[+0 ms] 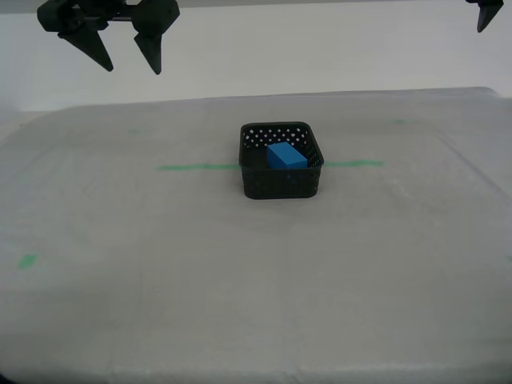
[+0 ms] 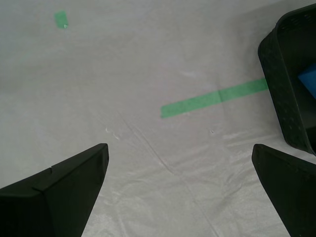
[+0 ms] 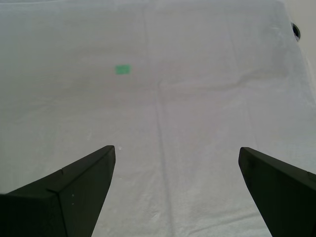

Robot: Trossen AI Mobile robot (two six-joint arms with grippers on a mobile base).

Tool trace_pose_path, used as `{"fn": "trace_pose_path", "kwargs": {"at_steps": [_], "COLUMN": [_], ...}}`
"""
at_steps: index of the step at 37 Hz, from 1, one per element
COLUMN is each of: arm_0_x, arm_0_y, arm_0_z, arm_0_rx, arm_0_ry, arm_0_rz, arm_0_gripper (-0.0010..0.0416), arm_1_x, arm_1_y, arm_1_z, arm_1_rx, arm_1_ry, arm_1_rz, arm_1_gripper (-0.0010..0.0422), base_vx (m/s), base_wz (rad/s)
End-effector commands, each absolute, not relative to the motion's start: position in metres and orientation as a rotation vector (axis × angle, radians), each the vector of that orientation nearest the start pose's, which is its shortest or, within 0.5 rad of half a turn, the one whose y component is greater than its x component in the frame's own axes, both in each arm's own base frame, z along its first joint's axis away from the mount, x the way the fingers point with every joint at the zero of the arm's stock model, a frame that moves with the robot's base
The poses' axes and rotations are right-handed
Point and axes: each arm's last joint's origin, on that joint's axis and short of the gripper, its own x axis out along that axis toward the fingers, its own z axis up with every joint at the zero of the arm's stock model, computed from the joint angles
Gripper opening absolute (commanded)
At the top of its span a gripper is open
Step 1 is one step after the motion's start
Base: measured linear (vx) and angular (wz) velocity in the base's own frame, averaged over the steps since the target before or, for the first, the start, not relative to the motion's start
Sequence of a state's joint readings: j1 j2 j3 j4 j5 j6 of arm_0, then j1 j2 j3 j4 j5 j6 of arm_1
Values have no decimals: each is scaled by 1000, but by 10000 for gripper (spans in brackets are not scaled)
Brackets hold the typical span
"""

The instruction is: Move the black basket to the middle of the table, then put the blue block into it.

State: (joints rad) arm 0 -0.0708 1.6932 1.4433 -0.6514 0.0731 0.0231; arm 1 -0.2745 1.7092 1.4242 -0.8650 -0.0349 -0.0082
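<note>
You saw a black basket [image 1: 282,182] with round holes dotting its walls, a bright blue block [image 1: 286,156], and a pale grey-white surface [image 1: 160,264] crossed by a thin green tape line [image 1: 196,167] with small green bits [image 1: 28,261].

my first gripper [image 3: 175,190] gapes above the table [image 3: 207,98], by a green tape bit [image 3: 122,69].

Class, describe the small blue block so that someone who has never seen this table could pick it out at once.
Start with the large pale grey-white table and follow the thin green tape line to the small square black perforated plastic basket near the middle. Inside it lies the small solid bright-blue rectangular block. It is the only blue thing there, and the only thing in the basket.
</note>
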Motion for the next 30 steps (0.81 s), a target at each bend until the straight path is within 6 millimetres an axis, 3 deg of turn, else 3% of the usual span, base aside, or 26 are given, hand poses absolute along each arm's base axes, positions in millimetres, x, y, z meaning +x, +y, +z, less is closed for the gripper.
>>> {"fn": "trace_pose_path", "kwargs": {"at_steps": [1,30], "arm_0_x": [363,363], "arm_0_y": [-28,-28], "arm_0_z": [288,288], "arm_0_rx": [21,21], "arm_0_ry": [899,899], "arm_0_rz": [-144,-144], "arm_0_gripper": [350,350], "arm_1_x": [335,335], "arm_1_y": [-93,-93], "arm_1_z": [266,266], "arm_1_rx": [169,169], "arm_1_ry": [1138,1138], "arm_1_rz": [-203,-203], "arm_1_gripper": [400,400], "base_vx": [0,0], "base_wz": [0,0]}}
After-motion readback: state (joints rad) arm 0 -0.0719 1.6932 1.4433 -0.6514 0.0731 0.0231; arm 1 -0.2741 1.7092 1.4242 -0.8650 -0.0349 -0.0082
